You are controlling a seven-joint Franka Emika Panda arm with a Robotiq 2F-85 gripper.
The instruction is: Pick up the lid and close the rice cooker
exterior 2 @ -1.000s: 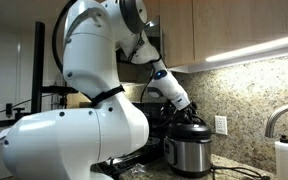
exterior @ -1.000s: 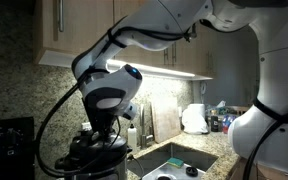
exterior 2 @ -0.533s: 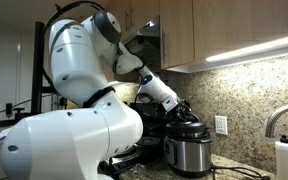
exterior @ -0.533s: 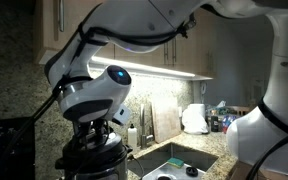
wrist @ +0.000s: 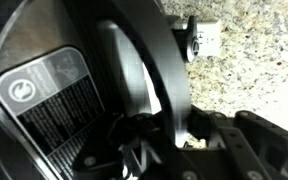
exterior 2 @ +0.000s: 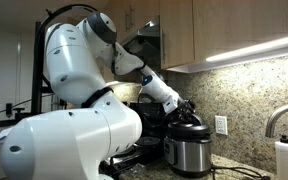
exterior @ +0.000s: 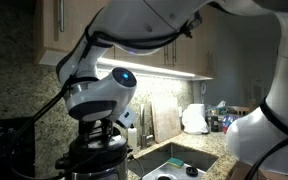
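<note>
The rice cooker stands on the granite counter, its shiny steel side showing in an exterior view; in another exterior view it is a dark shape under the arm. The black lid lies on top of the cooker, under the gripper. My gripper points down onto it and also shows from the front. In the wrist view a black curved band of the lid runs between the fingers, which look closed on it. The fingertips are dark and partly hidden.
A granite backsplash with a wall outlet is behind the cooker. A sink and a white lump lie beside it. A flat black appliance stands close on the other side. A faucet and soap bottle are nearby.
The arm's upper links have swung sideways since a second ago, while the gripper stayed over the cooker top. Little differs from half a second ago.
</note>
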